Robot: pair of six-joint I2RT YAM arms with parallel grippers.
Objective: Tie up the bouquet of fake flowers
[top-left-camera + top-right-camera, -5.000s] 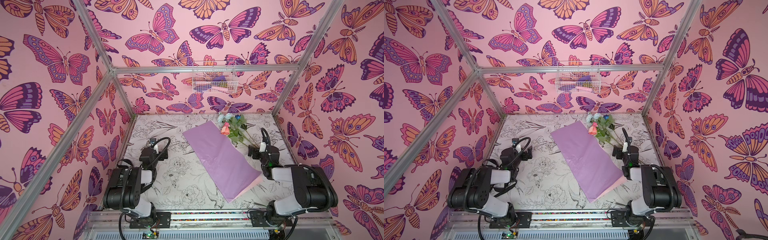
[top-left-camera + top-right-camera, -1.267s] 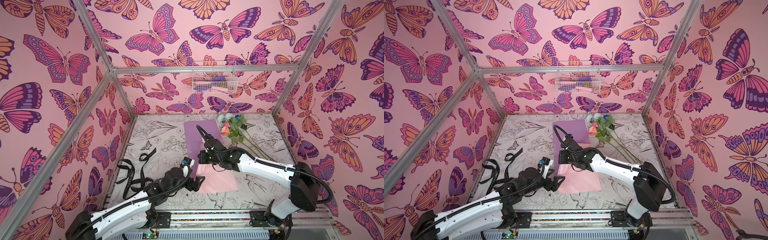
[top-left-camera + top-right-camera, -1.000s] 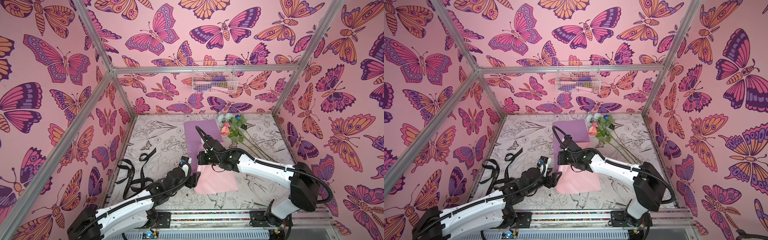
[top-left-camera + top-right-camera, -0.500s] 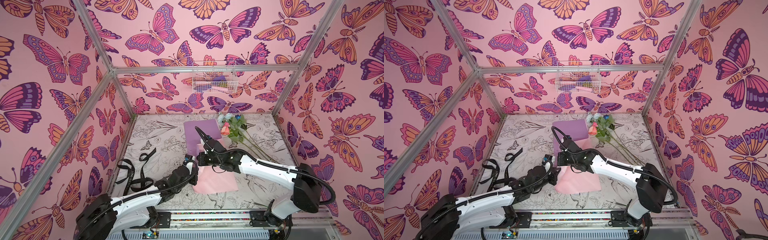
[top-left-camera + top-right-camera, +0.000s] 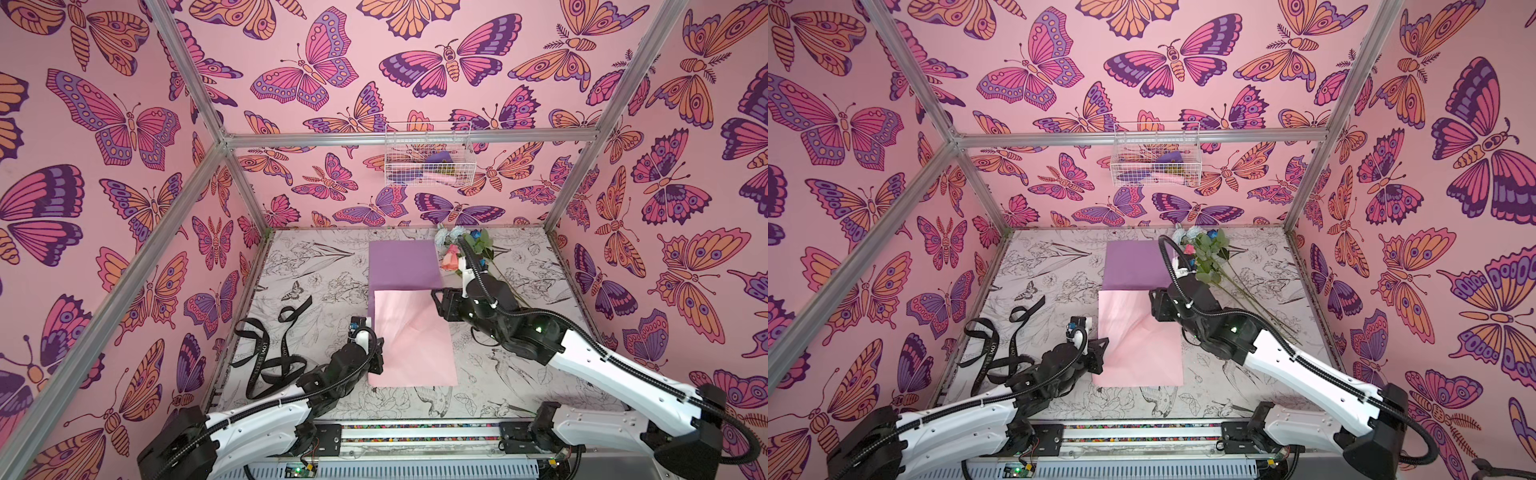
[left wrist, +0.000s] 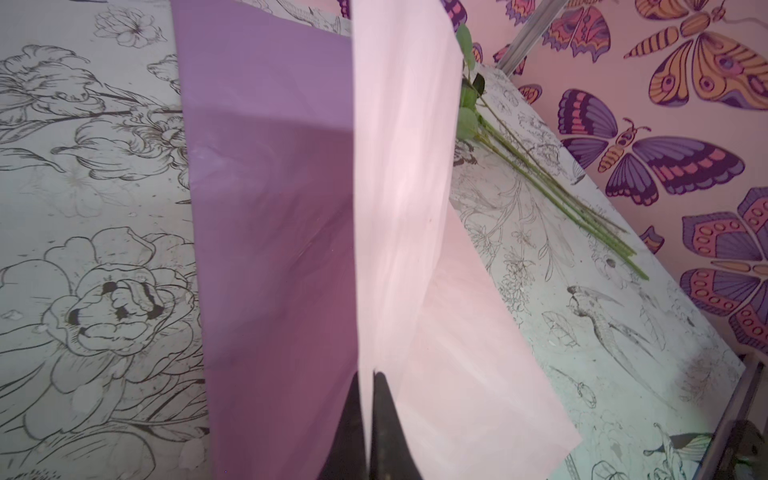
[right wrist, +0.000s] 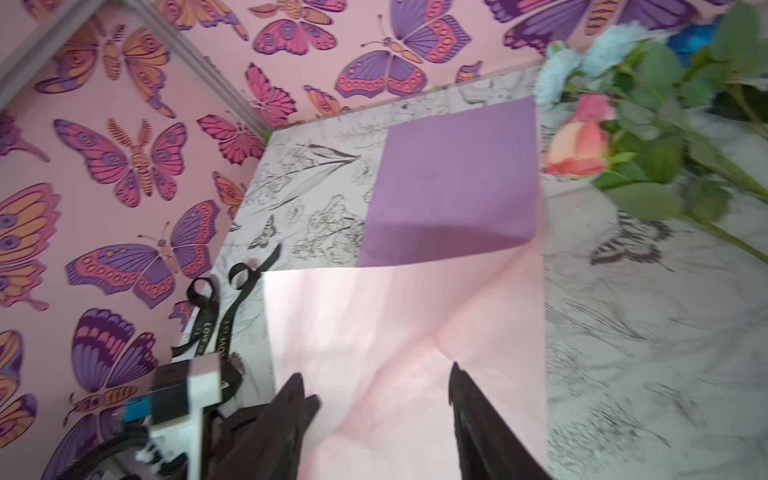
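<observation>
On the table [image 5: 316, 270] the wrapping paper [image 5: 402, 263] lies centred, with the lilac face up at the far end and the near half folded over to show pink. The left hand [image 5: 377, 355] meets the left edge of the pink fold. The right hand [image 5: 438, 302] sits at its far right corner. The flowers [image 5: 450, 261] lie just right of the lilac end. A black ribbon [image 5: 266, 353] lies coiled at the left.

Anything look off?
The wrapping paper is doubled over, its near half pink side up and creased, with the left hand pinching its edge. The flowers lie beside it, not on it. The ribbon sits tangled.
</observation>
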